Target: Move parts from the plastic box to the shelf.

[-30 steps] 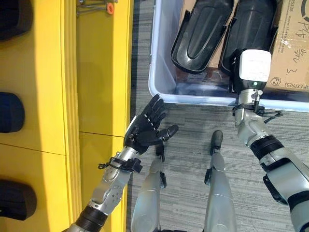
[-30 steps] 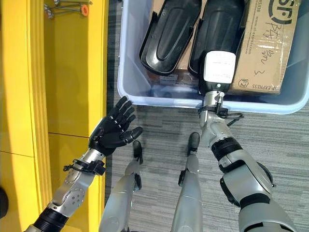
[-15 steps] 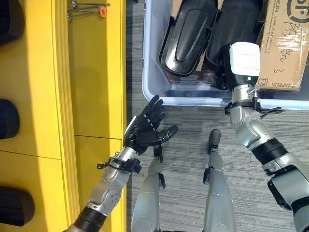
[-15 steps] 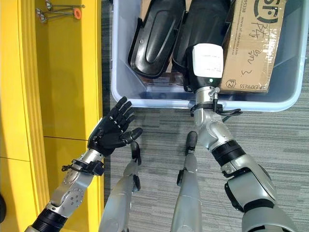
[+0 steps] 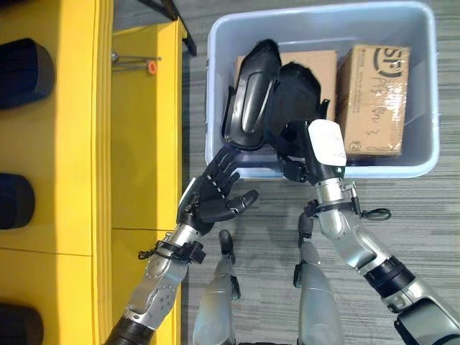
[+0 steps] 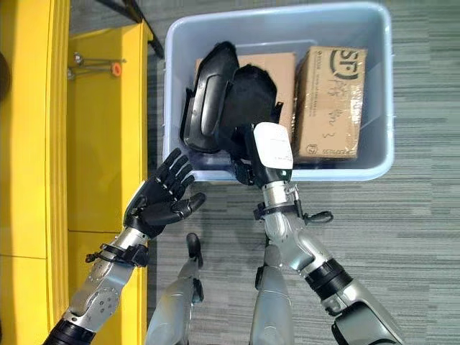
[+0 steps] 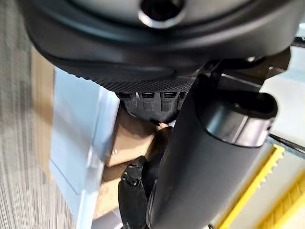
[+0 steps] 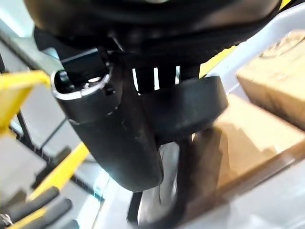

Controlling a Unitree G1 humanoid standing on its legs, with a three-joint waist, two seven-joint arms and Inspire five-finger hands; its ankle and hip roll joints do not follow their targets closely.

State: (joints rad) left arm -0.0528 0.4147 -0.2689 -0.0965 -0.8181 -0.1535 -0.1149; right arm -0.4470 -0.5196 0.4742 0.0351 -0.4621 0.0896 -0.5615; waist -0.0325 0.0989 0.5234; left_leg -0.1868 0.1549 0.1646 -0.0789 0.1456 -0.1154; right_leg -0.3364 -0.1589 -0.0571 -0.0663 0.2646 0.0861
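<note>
The light blue plastic box [image 5: 433, 86] stands on the floor ahead. Two black moulded parts are in it. One part [image 5: 248, 93] leans against the box's left wall. My right hand [image 5: 316, 154], with its white cover, is shut on the lower end of the second part [image 5: 293, 97], which tilts up over the box's front wall. In the right wrist view the thumb [image 8: 114, 138] and fingers curl round that part's rim [image 8: 190, 105]. My left hand [image 5: 215, 195] is open, palm up, just outside the box's front left corner, touching nothing.
The yellow shelf [image 5: 140, 144] runs along the left, with dark parts [image 5: 21, 63] lying on it and a few screws [image 5: 136, 63] near its far end. Two cardboard boxes [image 5: 374, 100] sit in the plastic box. Grey carpet lies to the right.
The camera has pulled back, so the whole box shows. My right hand has raised and tilted the right-hand black part toward the box's front left. The left hand stays open.
</note>
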